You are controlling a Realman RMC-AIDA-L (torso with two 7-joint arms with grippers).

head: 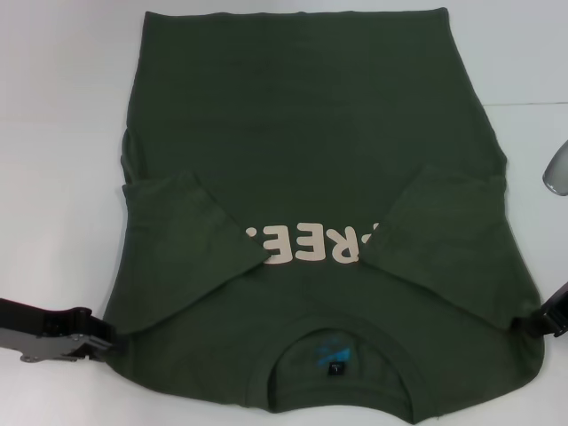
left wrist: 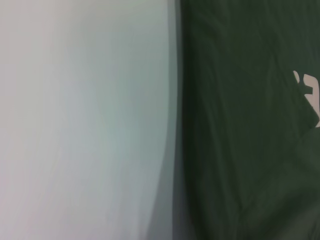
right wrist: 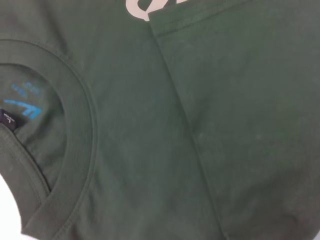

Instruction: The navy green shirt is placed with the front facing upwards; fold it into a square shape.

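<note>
Green shirt flat on white table, both sleeves folded in, a gripper at each lower side edge.
No containers in view. The navy green shirt [head: 311, 160] fills the frame centre on the table [head: 62, 106], collar at bottom, sleeves folded over the cream letters [head: 311, 247]. Left gripper [head: 96, 342] at lower left, touching the shirt's edge; right gripper [head: 537, 321] at lower right edge. Can't tell finger spread on the left; right fingers nearly closed. Grey rounded object [head: 556, 169] at right edge.
</note>
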